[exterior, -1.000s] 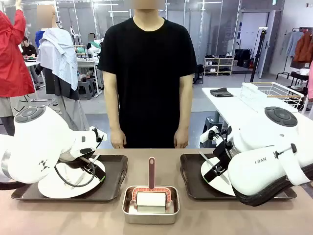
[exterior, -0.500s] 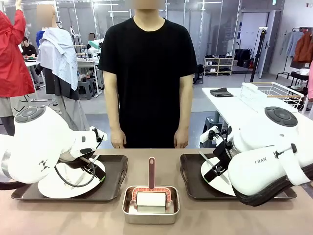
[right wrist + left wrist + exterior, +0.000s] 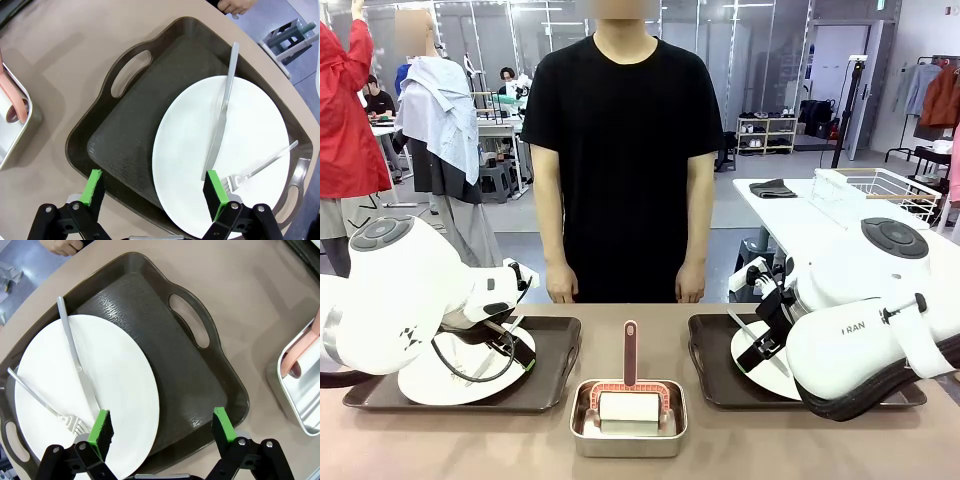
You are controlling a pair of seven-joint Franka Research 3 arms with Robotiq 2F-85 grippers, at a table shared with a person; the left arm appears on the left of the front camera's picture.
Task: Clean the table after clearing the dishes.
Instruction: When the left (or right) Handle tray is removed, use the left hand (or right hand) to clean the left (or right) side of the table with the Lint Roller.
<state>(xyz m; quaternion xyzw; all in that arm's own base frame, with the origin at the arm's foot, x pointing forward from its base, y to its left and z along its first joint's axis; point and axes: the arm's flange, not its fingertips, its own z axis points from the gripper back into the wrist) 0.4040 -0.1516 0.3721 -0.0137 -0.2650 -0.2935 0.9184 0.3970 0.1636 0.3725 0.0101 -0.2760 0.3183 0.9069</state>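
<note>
Unmoved since earlier frame. Left hand (image 3: 161,422) released, spread wide above left plate (image 3: 125,390) on left tray (image 3: 165,350); right hand (image 3: 154,187) likewise above right plate (image 3: 255,125) on right tray (image 3: 140,125). Both on worktop (image 3: 470,442), flanking pan (image 3: 627,446).

Left background, distant person (image 3: 507,76), seemingly leaned into view

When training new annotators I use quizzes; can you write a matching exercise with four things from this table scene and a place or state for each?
Things:
1. steel pan
2. wire rack
3. left end effector
4. knife

Places or states:
A. on the smaller white table
B. open, over a dark tray
C. lying across a white plate
D. between the two trays, holding a roller

Pairs: 1-D, 2-A, 3-B, 4-C
</note>
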